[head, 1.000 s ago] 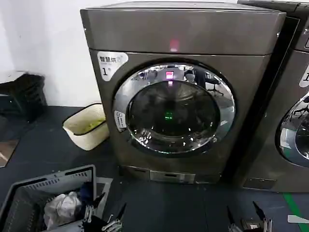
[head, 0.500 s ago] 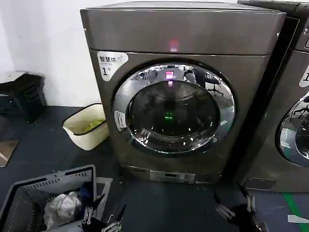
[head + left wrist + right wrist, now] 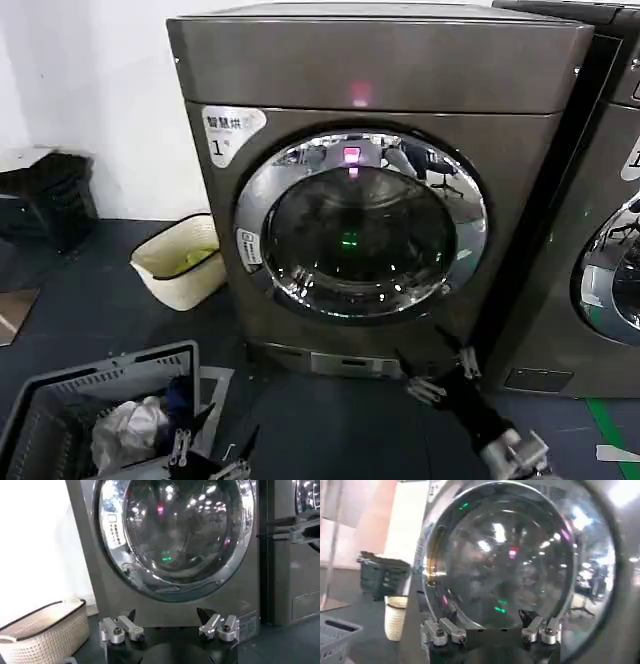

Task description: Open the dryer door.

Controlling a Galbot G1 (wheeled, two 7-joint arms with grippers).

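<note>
Dryer door [image 3: 360,225]: round, chrome ring, shut, front of grey machine [image 3: 380,60] w/ "1" sticker [image 3: 228,130]. Right gripper [image 3: 438,372]: arm reaching up from lower right, fingers spread, below door's bottom-right edge, no contact. Left gripper [image 3: 212,448]: low nr basket [image 3: 60,400], fingers apart, holding nothing.

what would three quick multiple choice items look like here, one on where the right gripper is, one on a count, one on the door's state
1. Where is the right gripper?
A. below the dryer door's lower right
B. on top of the machine
C. inside the white basket

2. How many chrome-ringed round doors show in the head view?
A. one
B. two
C. four

3. The dryer door is
A. swung wide open
B. removed
C. closed

Answers: 1 A, it is raised in front of the machine's base; 2 B, the second door sits at the right edge; 3 C, its ring lies flush with the front panel.
</note>
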